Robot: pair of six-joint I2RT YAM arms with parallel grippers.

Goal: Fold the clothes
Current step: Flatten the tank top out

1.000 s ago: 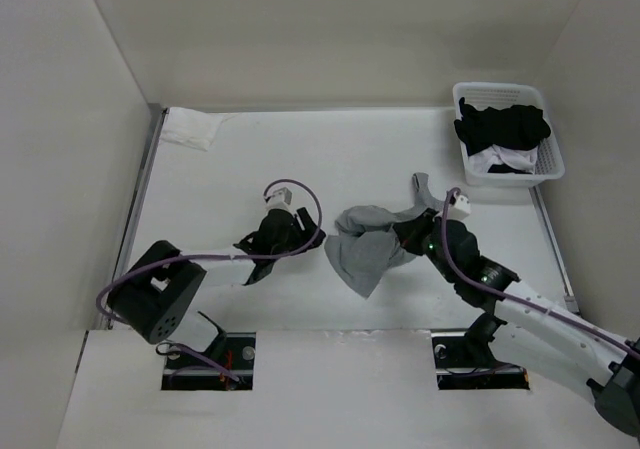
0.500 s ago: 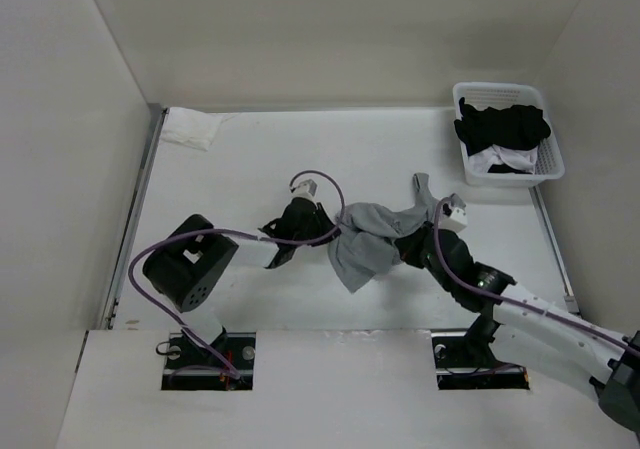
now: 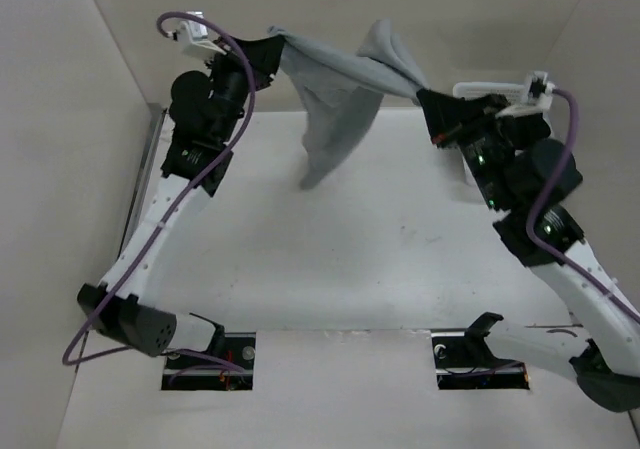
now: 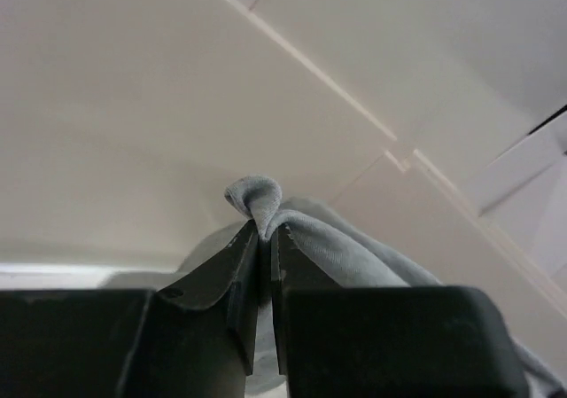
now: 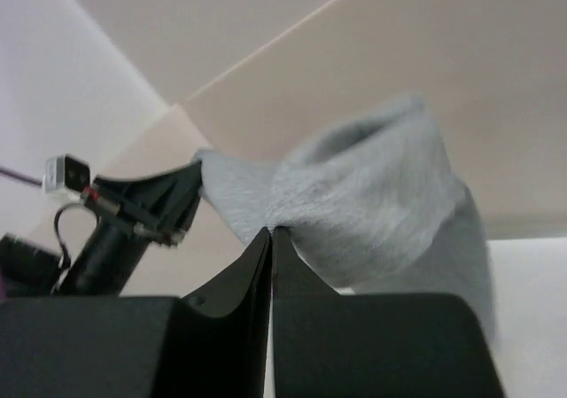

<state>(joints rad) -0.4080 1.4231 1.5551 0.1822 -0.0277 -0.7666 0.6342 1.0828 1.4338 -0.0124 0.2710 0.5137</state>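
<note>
**Change since earlier frames.** One second ago the grey tank top [image 3: 340, 94] lay bunched on the table [image 3: 350, 259] at mid-frame. The right gripper [image 3: 426, 104] was already on it, and the left gripper [image 3: 270, 55] stood open just beside it. Half a second ago the left gripper had reached the cloth. Both arms are now raised to the upper part of the overhead view, and the garment is strung between them, sagging to a point at upper centre.

**Grip state.** In the left wrist view the left gripper [image 4: 264, 234] is pinched tight on a small fold of the tank top [image 4: 328, 247]. In the right wrist view the right gripper [image 5: 270, 234] is clamped on a gathered edge of the tank top [image 5: 372, 194].

**Obscured.**
- Whether the hanging point touches the table cannot be determined.
- Straps and neckline cannot be made out in the folds.
- The right arm covers most of the white basket [image 3: 478, 89]; its contents are not visible.
- The left arm covers the table's upper left corner.
</note>
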